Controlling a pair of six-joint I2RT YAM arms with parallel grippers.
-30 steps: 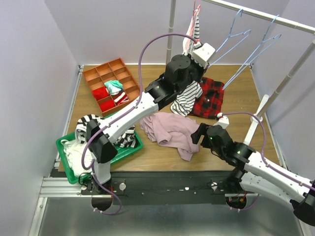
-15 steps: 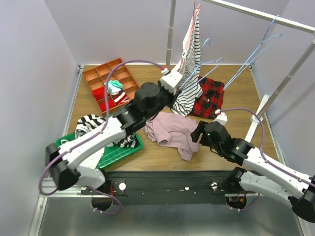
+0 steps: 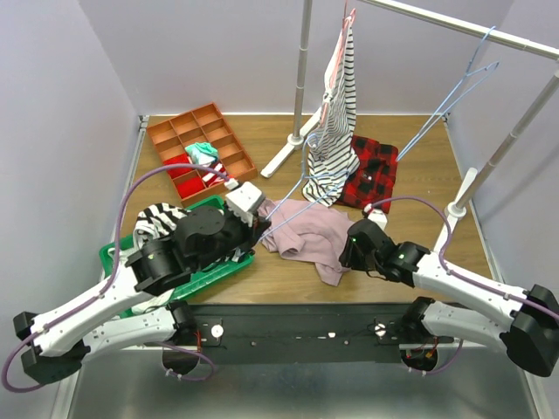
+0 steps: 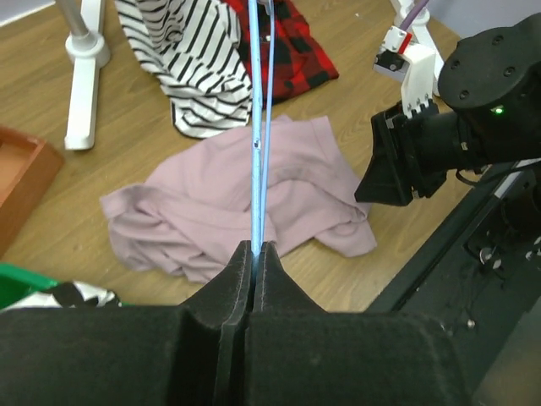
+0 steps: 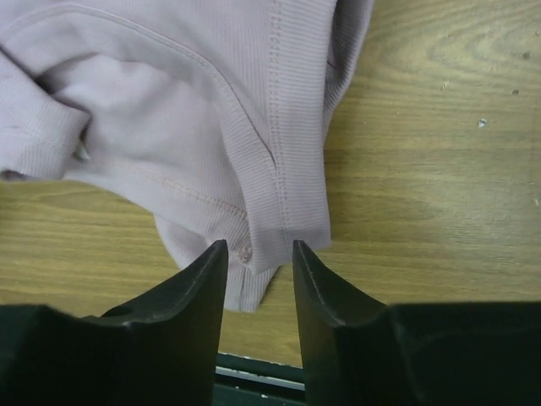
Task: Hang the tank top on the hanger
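The mauve tank top (image 3: 306,234) lies crumpled on the table's middle. My left gripper (image 3: 256,218) is shut on a thin light-blue hanger (image 3: 281,199), held above the top's left edge and slanting up toward the striped shirt. In the left wrist view the wire (image 4: 256,127) runs straight out of the closed jaws (image 4: 255,250) over the tank top (image 4: 211,211). My right gripper (image 3: 346,253) is open at the top's near right corner. In the right wrist view its fingers (image 5: 259,254) straddle the hem corner of the tank top (image 5: 169,110) without closing.
A striped shirt (image 3: 336,113) hangs from the rail on a pinkish-red hanger. A red-and-black plaid garment (image 3: 374,170) lies behind the tank top. One more blue hanger hangs on the rail. A brown divided tray (image 3: 196,148) and a green bin (image 3: 203,272) stand left. A rack post (image 3: 461,196) stands right.
My left arm has drawn back from the rail to the near left, carrying a blue hanger down over the table. My right gripper has moved slightly left onto the tank top's near corner.
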